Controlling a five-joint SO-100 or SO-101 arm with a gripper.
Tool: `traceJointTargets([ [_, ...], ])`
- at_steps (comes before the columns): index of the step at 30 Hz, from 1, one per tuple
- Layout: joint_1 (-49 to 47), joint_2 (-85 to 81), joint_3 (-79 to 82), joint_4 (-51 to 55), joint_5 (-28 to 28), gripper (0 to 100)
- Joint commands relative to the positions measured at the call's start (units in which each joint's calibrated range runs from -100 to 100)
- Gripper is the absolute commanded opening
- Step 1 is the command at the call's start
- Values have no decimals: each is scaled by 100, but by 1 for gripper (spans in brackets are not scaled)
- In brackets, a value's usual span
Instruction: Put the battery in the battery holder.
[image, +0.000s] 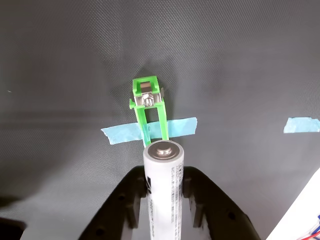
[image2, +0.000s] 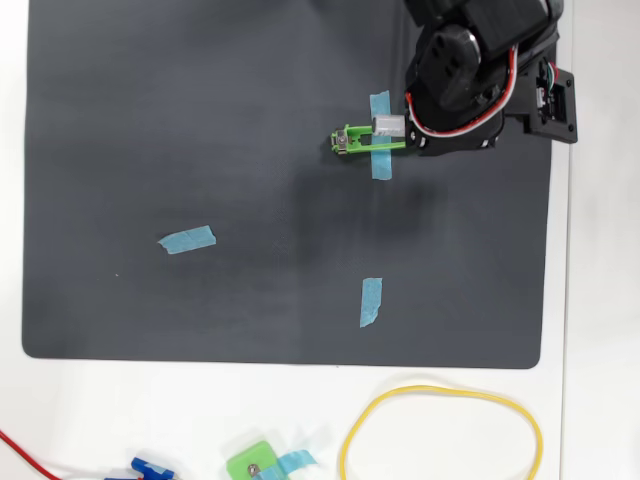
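one battery (image: 164, 187), one battery holder (image2: 358, 140), four blue tape strips (image2: 187, 239)

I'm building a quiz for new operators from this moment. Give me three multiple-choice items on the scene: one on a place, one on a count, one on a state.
1. Where is the battery?
A. Lying in the battery holder
B. Between the gripper fingers, above the holder's near end
C. On the white table beside the yellow loop

2. How many loose strips of blue tape lie on the dark mat, apart from the strip crossing the battery holder?
A. None
B. Two
C. Five

3. What is the gripper's state?
A. Shut on the battery
B. Open and empty
C. Out of sight

Answers:
1 B: the wrist view shows the cell held between the black fingers, short of the green frame.
2 B: the overhead view shows one strip at left, another lower centre.
3 A: both fingers press the cell's sides.
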Motion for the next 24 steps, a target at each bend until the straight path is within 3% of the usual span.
traceJointTargets([
  [1, -74, -138, -16, -67, -21, 0],
  [24, -84, 391, -34, -381, 26, 0],
])
